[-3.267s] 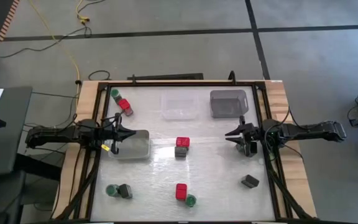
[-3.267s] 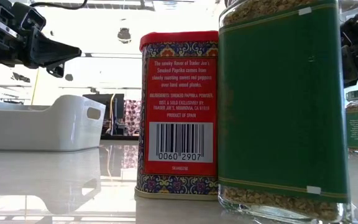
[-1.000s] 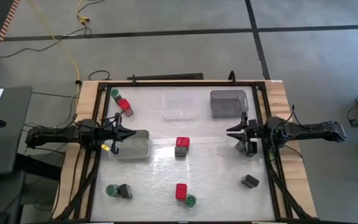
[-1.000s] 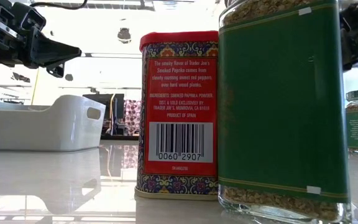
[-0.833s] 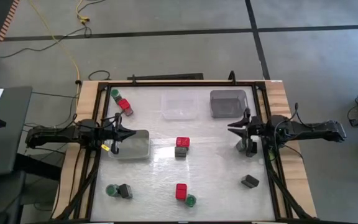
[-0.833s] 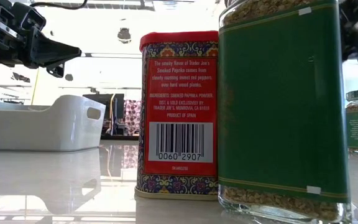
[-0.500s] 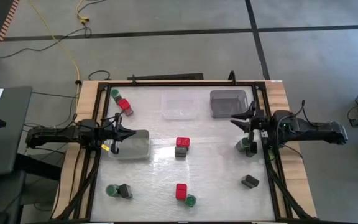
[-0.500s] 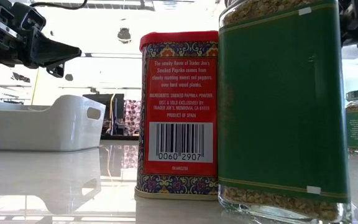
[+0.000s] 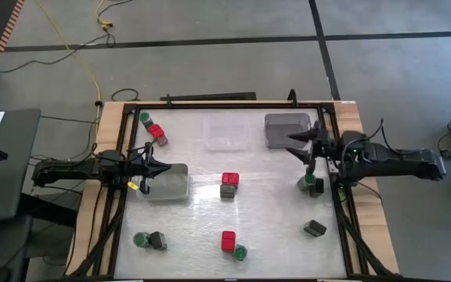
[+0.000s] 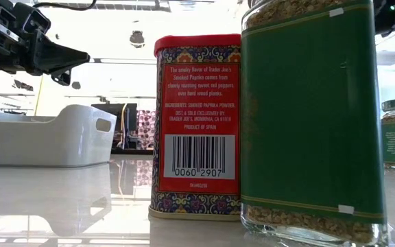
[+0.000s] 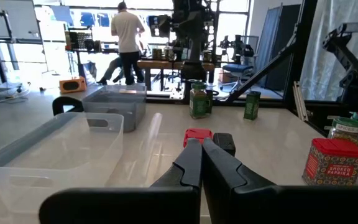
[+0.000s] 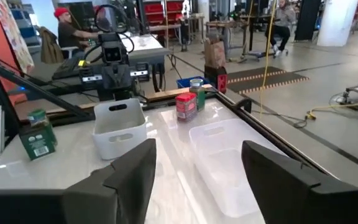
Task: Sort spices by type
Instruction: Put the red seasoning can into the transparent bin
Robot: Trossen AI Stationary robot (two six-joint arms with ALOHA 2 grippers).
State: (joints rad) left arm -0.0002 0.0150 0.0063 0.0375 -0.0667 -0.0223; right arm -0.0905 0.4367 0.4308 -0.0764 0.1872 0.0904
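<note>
Most of the spices stand on the white table in pairs. A green-lidded jar (image 9: pixel 146 119) is beside a red tin (image 9: pixel 156 133) at the far left. A red tin (image 9: pixel 230 179) touches a dark tin (image 9: pixel 227 190) in the middle. At the near edge are a jar (image 9: pixel 141 239) with a dark tin (image 9: pixel 157 240), and a red tin (image 9: pixel 228 240) with a jar (image 9: pixel 240 252). At the right are a jar (image 9: pixel 312 185) and a dark tin (image 9: pixel 315 228). My left gripper (image 9: pixel 159 167) (image 11: pixel 201 149) is shut and level above a tray. My right gripper (image 9: pixel 294 142) (image 12: pixel 197 155) is open, raised by the grey tray.
A clear tray (image 9: pixel 225 133) and a grey tray (image 9: pixel 284 125) stand at the far edge, and a third tray (image 9: pixel 171 184) sits under my left gripper. A black frame (image 9: pixel 331 157) borders the table. People work at benches in the room beyond.
My right gripper has risen and gone toward the table's far edge, ending beside the grey tray, and it has opened. The green-lidded jar at the right, which it stood over, now shows clear of it. Nothing else has moved.
</note>
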